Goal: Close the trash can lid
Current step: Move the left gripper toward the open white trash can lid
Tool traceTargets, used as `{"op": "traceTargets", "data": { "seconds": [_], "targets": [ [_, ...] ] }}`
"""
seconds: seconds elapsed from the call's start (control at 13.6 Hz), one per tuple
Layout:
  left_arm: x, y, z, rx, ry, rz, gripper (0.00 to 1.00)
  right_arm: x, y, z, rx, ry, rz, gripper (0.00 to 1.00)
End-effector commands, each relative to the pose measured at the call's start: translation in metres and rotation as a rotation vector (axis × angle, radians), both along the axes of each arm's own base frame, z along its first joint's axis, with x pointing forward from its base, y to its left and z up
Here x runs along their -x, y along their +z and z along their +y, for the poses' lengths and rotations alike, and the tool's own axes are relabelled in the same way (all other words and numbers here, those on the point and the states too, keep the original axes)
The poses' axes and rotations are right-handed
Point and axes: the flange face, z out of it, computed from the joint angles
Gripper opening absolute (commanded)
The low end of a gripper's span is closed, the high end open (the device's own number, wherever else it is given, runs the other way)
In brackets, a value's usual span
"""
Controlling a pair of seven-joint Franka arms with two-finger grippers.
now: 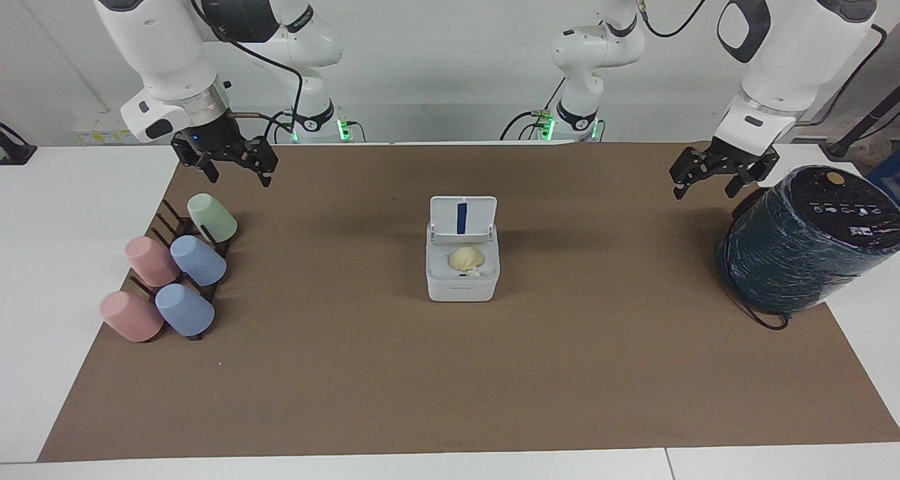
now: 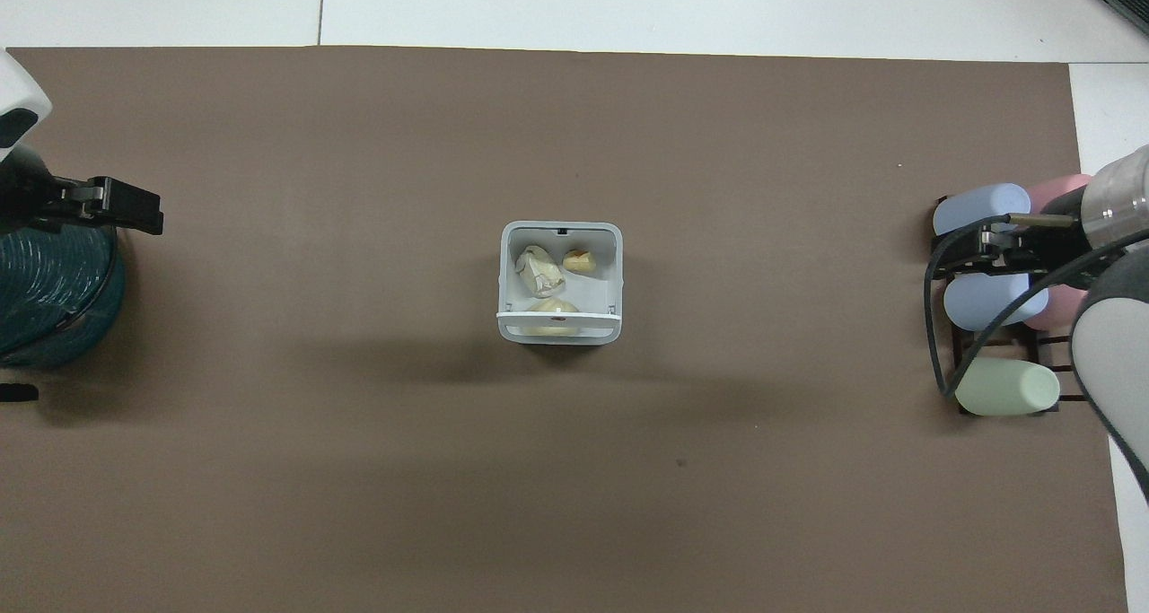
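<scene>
White plastic trash can (image 1: 462, 273) sat mid-counter with its lid (image 1: 463, 218) standing upright, blue strip showing, not yet closed.

Crumpled scraps lay inside the trash can, and the lid rose from the edge nearer the robots, so closing it would likely mean tipping it away from them and down. Both arms waited apart from it: the left end effector (image 1: 724, 173) hung over the dark-green wrapped cylinder (image 1: 801, 241) at its own end of the brown mat (image 1: 450, 396), the right end effector (image 1: 228, 158) over the rack of cups (image 1: 176, 273) at the other; each held nothing, fingers spread. Neither looked clearly nearer to the trash can. Bare mat lay all round it, giving open room from either end.
</scene>
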Motion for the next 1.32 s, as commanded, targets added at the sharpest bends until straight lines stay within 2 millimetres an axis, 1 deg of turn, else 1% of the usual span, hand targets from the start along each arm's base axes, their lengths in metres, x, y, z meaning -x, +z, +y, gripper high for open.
{"op": "traceTargets", "data": {
  "seconds": [0.0, 0.15, 0.29, 0.37, 0.44, 0.66, 0.81, 0.88, 0.96, 1.03, 1.1, 1.18, 1.25],
  "targets": [
    [0.01, 0.0, 0.005, -0.022, -0.006, -0.018, 1.0, 0.002, -0.001, -0.002, -0.026, 0.017, -0.005, 1.0],
    [0.012, -0.002, 0.002, -0.022, -0.002, -0.005, 1.0, 0.002, -0.001, -0.002, -0.026, 0.019, -0.005, 1.0],
    [0.014, -0.003, -0.016, -0.022, -0.03, -0.001, 1.0, 0.002, -0.001, -0.002, -0.026, 0.017, -0.005, 1.0],
    [0.02, -0.003, -0.04, -0.022, -0.066, 0.003, 1.0, 0.002, -0.001, -0.002, -0.026, 0.019, -0.005, 1.0],
    [0.025, -0.009, -0.06, -0.023, -0.086, 0.021, 1.0, 0.002, -0.001, -0.002, -0.026, 0.019, -0.005, 1.0],
    [0.058, -0.023, -0.137, -0.021, -0.029, 0.019, 1.0, 0.002, -0.001, -0.002, -0.026, 0.017, -0.005, 1.0],
    [0.081, -0.031, -0.181, -0.007, -0.028, 0.025, 1.0, 0.002, -0.001, -0.002, -0.026, 0.017, -0.005, 1.0],
    [0.091, -0.033, -0.196, 0.014, -0.009, 0.038, 0.94, 0.002, -0.001, -0.002, -0.026, 0.019, -0.005, 1.0],
    [0.1, -0.036, -0.213, 0.045, 0.007, 0.037, 0.78, 0.002, -0.001, -0.002, -0.026, 0.017, -0.005, 1.0],
    [0.109, -0.038, -0.229, 0.081, 0.033, 0.006, 0.65, 0.002, -0.001, -0.002, -0.026, 0.019, -0.005, 1.0],
    [0.119, -0.048, -0.246, 0.106, 0.07, -0.022, 0.53, 0.002, -0.001, -0.002, -0.026, 0.017, -0.005, 1.0],
    [0.129, -0.052, -0.261, 0.134, 0.093, -0.06, 0.45, 0.002, -0.001, -0.002, -0.026, 0.017, -0.005, 1.0],
    [0.133, -0.058, -0.27, 0.16, 0.131, -0.079, 0.38, 0.002, -0.001, -0.002, -0.026, 0.019, -0.005, 1.0]
  ]
}}
